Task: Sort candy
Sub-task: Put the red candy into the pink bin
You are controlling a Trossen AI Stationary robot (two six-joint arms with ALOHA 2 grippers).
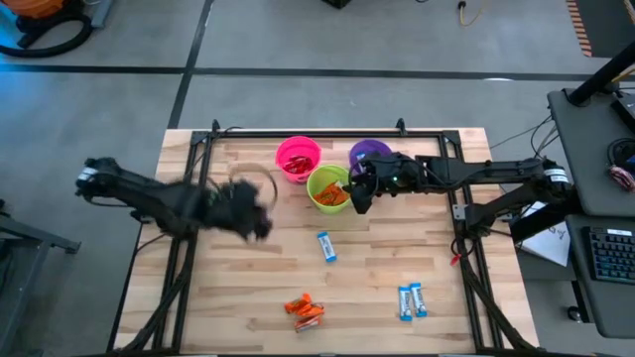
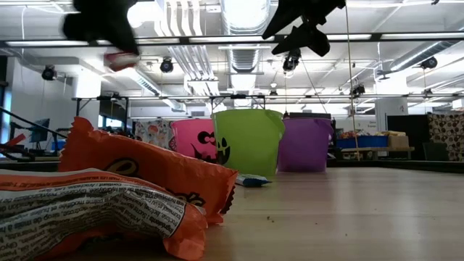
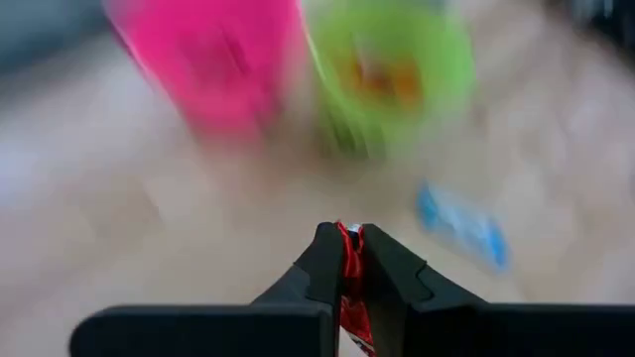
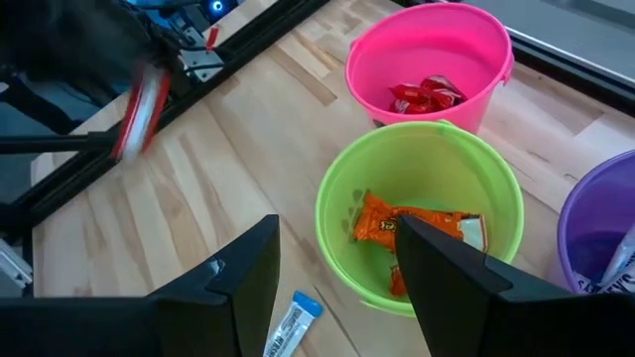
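The left gripper [image 3: 349,260] has its jaws closed narrow on a red candy [image 3: 348,288], the wrapper pinched between the fingers with its long axis running along them. In the high view this gripper [image 1: 248,206] is blurred and raised above the desk [image 1: 248,297], left of the cups. The pink cup [image 1: 298,157], which already contains red candies [image 4: 425,94], lies ahead of the loaded jaws and slightly to one side; the green cup [image 1: 328,187] with orange candies [image 4: 417,230] stands just beside it, and the purple cup [image 1: 369,153] is beyond. The coming move turns on one relation, judged from these views: the held piece must be carried forward from the jaws until it is over the pink rim, not the adjacent green rim, before release. The right gripper [image 4: 332,258] hovers over the green cup with its jaws wide and nothing between them. Unsorted candy remains on the desk: a blue-and-white candy [image 1: 326,246] lying nearest the right jaws, below the green cup; a blue-and-white pair [image 1: 411,300] toward the near right edge; and orange candies [image 1: 304,308] at the near edge, roughly between both arms. The left arm is nearer the pink cup; the right arm is nearer the loose blue pieces.
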